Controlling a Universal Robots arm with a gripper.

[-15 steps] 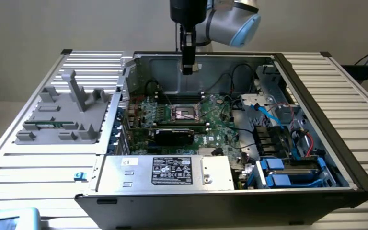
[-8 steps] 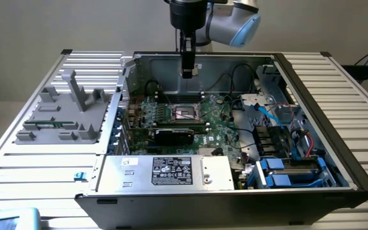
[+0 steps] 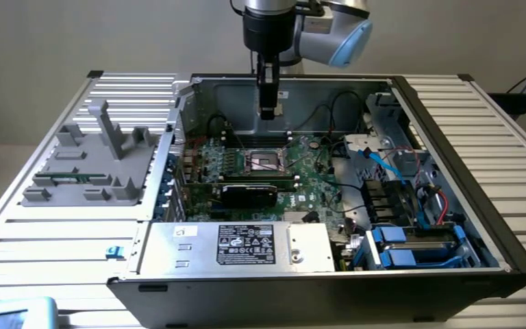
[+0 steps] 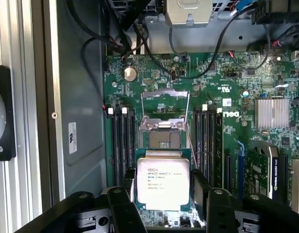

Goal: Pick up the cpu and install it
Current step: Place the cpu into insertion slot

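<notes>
The cpu [image 4: 163, 182], a silvery square chip with printed text and a thin green rim, sits between my gripper's [image 4: 163, 196] two black fingers [image 4: 124, 204], which are shut on its sides. In the exterior view my gripper [image 3: 268, 112] hangs inside the open computer case, above the green motherboard [image 3: 314, 175]. The dark square socket [image 4: 164, 139] lies below and just beyond the cpu, its metal load plate [image 4: 165, 99] flipped up. The same socket [image 3: 265, 161] lies almost straight under the fingers.
Memory slots [image 4: 121, 145] flank the socket on both sides. A graphics card [image 3: 249, 194], black cables [image 3: 336, 110], a silver power supply [image 3: 235, 245] and blue drive bays [image 3: 418, 243] crowd the case. A grey plastic fixture [image 3: 94, 164] rests on the slatted table at the exterior view's left.
</notes>
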